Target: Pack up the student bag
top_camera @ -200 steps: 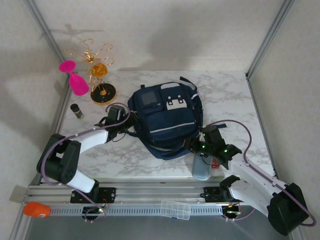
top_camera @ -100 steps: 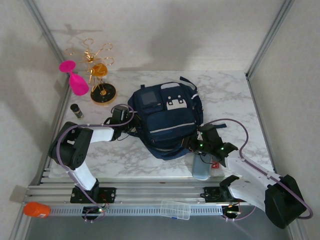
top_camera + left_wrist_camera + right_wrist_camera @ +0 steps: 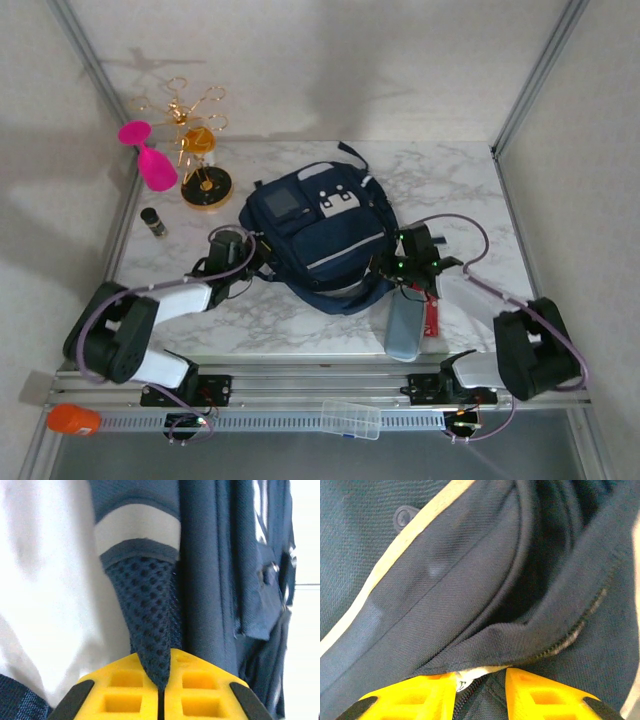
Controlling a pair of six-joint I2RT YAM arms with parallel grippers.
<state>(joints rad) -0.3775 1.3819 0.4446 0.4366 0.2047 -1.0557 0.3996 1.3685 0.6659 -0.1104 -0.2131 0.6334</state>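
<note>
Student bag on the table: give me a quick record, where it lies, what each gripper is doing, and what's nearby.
bag: student bag lies flat mid-table, front up
left gripper: shut on a mesh corner of the bag
right gripper: jaws apart at the bag's open zip edge
nearby: pink goblet, gold stand, small dark bottle, pale blue container

free: table (image 3: 460, 190) right of student bag (image 3: 320, 235) | blocked: left-rear, gold stand (image 3: 198, 140)
</note>
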